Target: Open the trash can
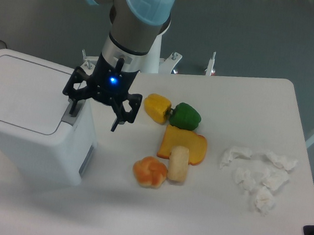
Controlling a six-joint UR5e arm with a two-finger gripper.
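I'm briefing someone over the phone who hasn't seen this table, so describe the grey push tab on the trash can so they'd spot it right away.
Find the big white trash can at the table's left end, the largest thing there. Follow its flat lid to the edge nearest the yellow pepper; the grey push tab sits at that rim, under the open gripper. It is the only grey patch on top of the can.
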